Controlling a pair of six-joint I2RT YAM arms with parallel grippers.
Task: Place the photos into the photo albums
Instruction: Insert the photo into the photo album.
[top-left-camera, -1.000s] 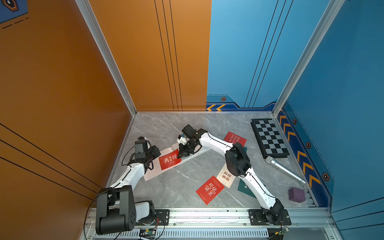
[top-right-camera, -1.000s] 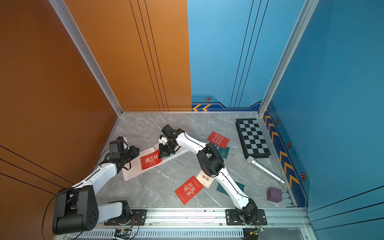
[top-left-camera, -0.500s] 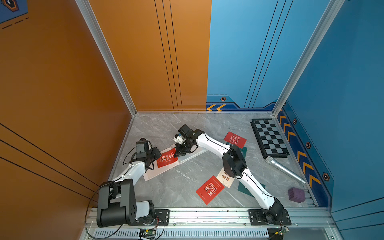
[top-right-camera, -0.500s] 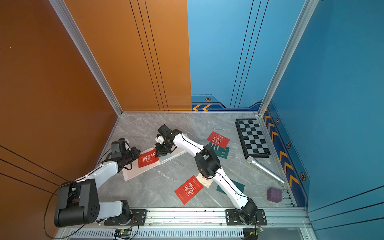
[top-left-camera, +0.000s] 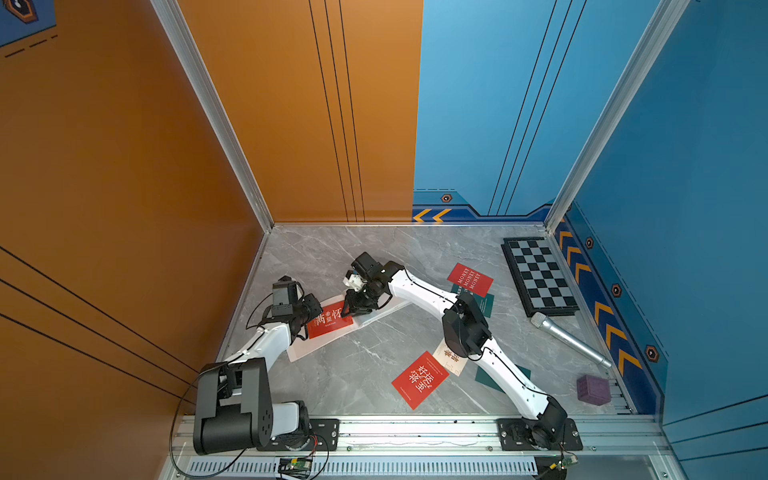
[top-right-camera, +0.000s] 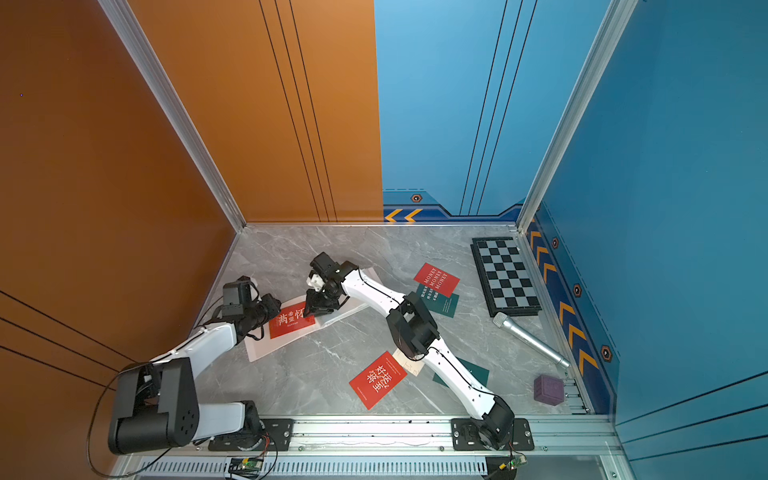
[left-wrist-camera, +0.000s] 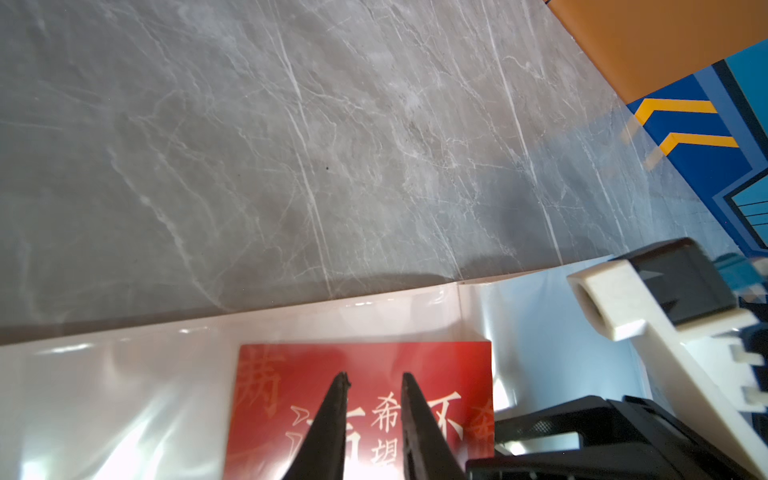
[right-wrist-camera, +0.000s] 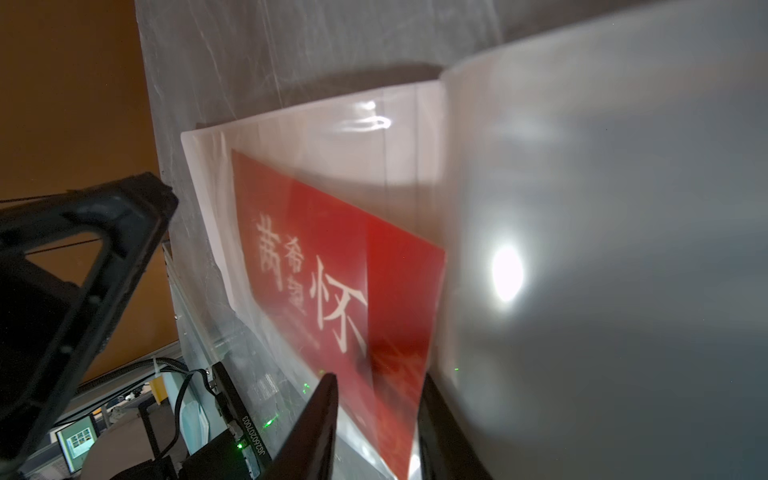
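Observation:
The photo album (top-left-camera: 305, 353) (top-right-camera: 259, 353) lies open at the left of the table, showing pale clear sleeve pages. A red photo (top-left-camera: 330, 322) (top-right-camera: 291, 322) with white Chinese characters lies on its left page, partly under clear film (right-wrist-camera: 332, 137). My right gripper (top-left-camera: 351, 307) (right-wrist-camera: 378, 378) stands open at the card's right end, with the card's corner between its parted jaws. My left gripper (top-left-camera: 311, 318) (left-wrist-camera: 374, 376) hovers over the card's (left-wrist-camera: 449, 374) left end, its jaws narrowly apart with nothing seen between them. Other photos lie loose: red "MONEY" (top-left-camera: 470, 279), dark green (top-left-camera: 482, 303), red (top-left-camera: 419, 379), cream (top-left-camera: 449, 360).
A black-and-white checkerboard (top-left-camera: 539, 276) lies at the back right. A silver microphone (top-left-camera: 569, 338) and a purple cube (top-left-camera: 593, 389) sit along the right side. Another dark green card (top-left-camera: 490, 380) lies partly under the right arm. Orange and blue walls enclose the table.
The right gripper's jaws have parted from the red photo they were shut on. The card has slid a little left across the album page.

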